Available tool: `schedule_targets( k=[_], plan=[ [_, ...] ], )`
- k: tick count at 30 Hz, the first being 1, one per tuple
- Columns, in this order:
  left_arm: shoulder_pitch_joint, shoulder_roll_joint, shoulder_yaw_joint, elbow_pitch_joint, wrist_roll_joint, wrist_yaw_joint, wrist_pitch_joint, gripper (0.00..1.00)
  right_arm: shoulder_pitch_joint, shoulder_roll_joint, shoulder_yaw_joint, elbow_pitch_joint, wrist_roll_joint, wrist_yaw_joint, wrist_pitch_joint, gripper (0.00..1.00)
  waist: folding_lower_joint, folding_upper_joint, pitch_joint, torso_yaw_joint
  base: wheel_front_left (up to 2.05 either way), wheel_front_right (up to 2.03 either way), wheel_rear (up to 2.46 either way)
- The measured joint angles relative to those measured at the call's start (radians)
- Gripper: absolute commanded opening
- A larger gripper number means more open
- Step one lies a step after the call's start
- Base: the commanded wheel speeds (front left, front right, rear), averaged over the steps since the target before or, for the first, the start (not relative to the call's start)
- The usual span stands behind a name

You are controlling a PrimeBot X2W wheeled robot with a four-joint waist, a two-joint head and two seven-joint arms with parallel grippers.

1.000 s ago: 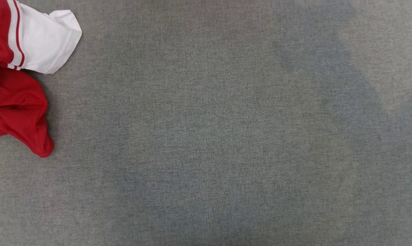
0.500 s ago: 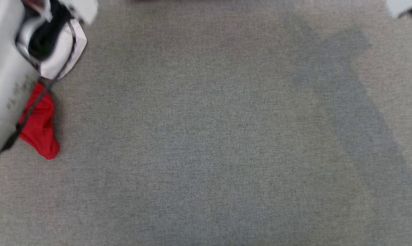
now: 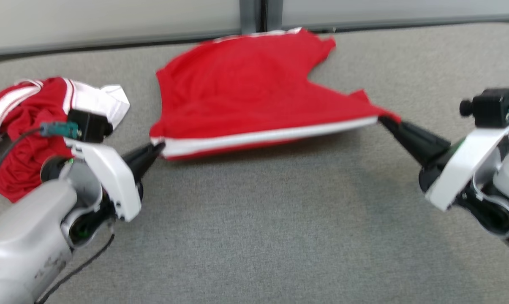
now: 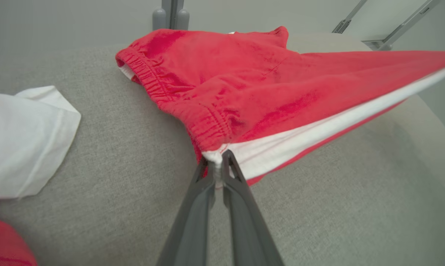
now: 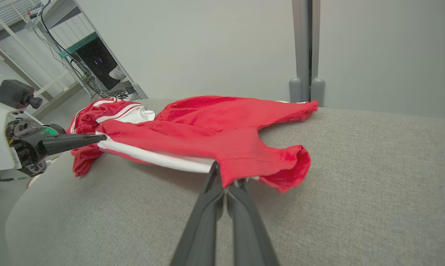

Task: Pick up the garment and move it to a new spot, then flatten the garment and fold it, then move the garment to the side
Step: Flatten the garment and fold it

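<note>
Red shorts with a white side stripe hung stretched between your two grippers. The near edge was lifted off the grey fabric table, and the far edge rested on it by the back wall. Your left gripper had its fingers closed on the waistband corner. Your right gripper had its fingers pinched shut on a leg hem. The pick-up looked done; placing, flattening, folding and setting aside were left. A second red-and-white garment lay heaped at your left.

A crumpled red-and-white pile lies on the grey tabletop.
</note>
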Motion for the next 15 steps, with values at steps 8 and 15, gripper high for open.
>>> schedule_targets(
  k=[8, 15],
  plan=[
    [0.16, 0.094, -0.053, -0.198, -0.063, 0.064, 0.082, 0.0, 0.167, -0.1, 0.029, -0.105, 0.049, 0.001, 0.059, 0.0, 0.0, 0.0, -0.13, -0.02, 0.0, 0.0, 0.0],
    [0.267, 0.189, -0.075, -0.43, -0.076, 0.15, 0.099, 0.0, 0.275, -0.178, 0.016, -0.129, 0.043, 0.001, 0.047, 0.0, 0.0, 0.0, -0.156, -0.034, 0.0, 0.0, 0.0]
  ],
)
